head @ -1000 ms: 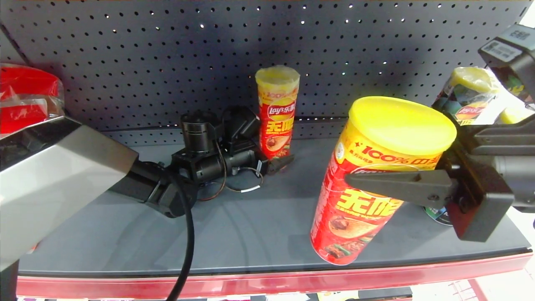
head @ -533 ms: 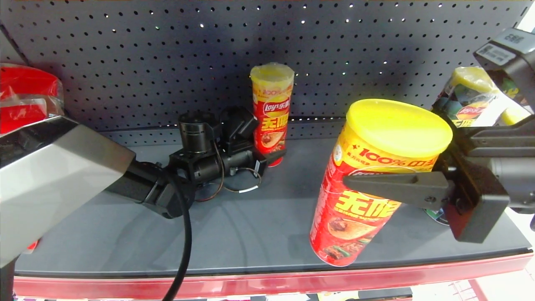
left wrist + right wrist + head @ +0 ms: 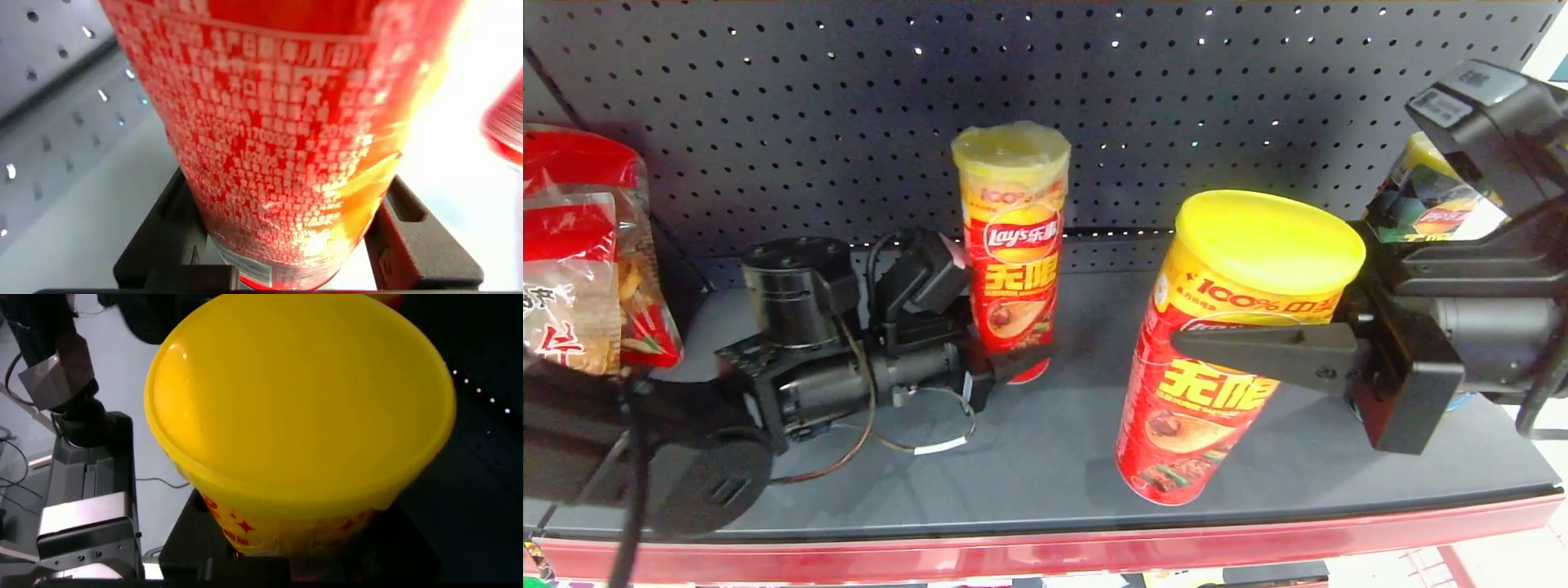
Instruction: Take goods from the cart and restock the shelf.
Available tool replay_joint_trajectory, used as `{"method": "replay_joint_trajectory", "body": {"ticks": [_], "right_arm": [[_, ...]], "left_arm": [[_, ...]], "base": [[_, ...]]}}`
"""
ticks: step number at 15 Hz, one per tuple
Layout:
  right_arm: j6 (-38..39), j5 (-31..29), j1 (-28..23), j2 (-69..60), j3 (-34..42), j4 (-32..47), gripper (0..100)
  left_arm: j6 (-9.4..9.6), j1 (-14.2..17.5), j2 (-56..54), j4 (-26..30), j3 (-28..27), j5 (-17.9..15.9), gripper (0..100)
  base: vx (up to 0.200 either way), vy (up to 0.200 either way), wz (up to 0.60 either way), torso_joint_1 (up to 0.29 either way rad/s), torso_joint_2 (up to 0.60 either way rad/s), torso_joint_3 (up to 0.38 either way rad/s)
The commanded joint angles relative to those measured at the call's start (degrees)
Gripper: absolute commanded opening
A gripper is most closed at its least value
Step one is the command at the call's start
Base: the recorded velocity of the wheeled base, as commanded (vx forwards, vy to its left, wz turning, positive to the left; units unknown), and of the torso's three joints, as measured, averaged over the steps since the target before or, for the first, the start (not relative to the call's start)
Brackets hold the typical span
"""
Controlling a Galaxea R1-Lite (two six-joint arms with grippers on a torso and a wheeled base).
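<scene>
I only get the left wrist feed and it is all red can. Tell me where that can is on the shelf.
Observer: The left can is upright toward the back of the shelf, near the pegboard, with the left gripper around its base.
Operator: Report the right arm.
Observer: The right gripper holds the right can tilted, near the shelf's front edge.
Operator: Name what is at the shelf's left end.
Observer: Bags of snacks.

near can (image 3: 1217,408): glossy print, smooth yellow plastic lid | shelf deck (image 3: 1045,465): matt grey | pegboard (image 3: 809,98): matt perforated metal | snack bag (image 3: 572,278): shiny film
</scene>
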Motion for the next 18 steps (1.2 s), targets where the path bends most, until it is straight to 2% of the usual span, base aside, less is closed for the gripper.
{"method": "replay_joint_trajectory", "body": {"ticks": [1, 3, 8, 12, 13, 15, 18], "right_arm": [[0.27, -0.08, -0.32, 1.83, -1.7, -0.08, 0], [0.36, 0.01, -2.35, 2.35, -2.58, 0.01, 0], [0.27, 0.01, -4.1, 4.02, -3.28, -0.08, 0], [0.27, 0.01, -4.46, 5.08, -5.48, 0.01, 0], [0.27, 0.01, -4.46, 5.25, -5.66, 0.01, 0], [0.27, 0.1, -4.54, 5.08, -5.57, 0.01, 0], [0.27, 0.1, -4.63, 4.99, -5.22, 0.01, 0]], "left_arm": [[0.01, -0.66, -13.82, 0.75, 14.07, -0.49, 0], [0.1, -1.89, -15.75, 1.63, 17.24, -0.49, 0], [0.1, -5.59, -11.44, 1.63, 16.71, -0.49, 0], [0.1, -6.38, -4.33, 1.63, 12.4, -0.14, 0], [0.1, -6.38, -1.86, 1.72, 9.06, -0.05, 0], [0.1, -6.82, 0.51, 1.72, 6.34, -0.05, 0], [0.01, -8.66, 1.12, 1.72, 5.72, -0.05, 0]], "base": [[0.0, 0.0, 0.0, 0.0, 0.0, 0.0], [0.0, 0.0, 0.0, 0.0, 0.0, 0.0], [0.0, 0.0, 0.0, 0.0, 0.0, 0.0], [0.0, 0.0, 0.0, 0.0, 0.0, 0.0], [0.0, 0.0, 0.0, 0.0, 0.0, 0.0], [0.0, 0.0, 0.0, 0.0, 0.0, 0.0], [0.0, 0.0, 0.0, 0.0, 0.0, 0.0]]}}
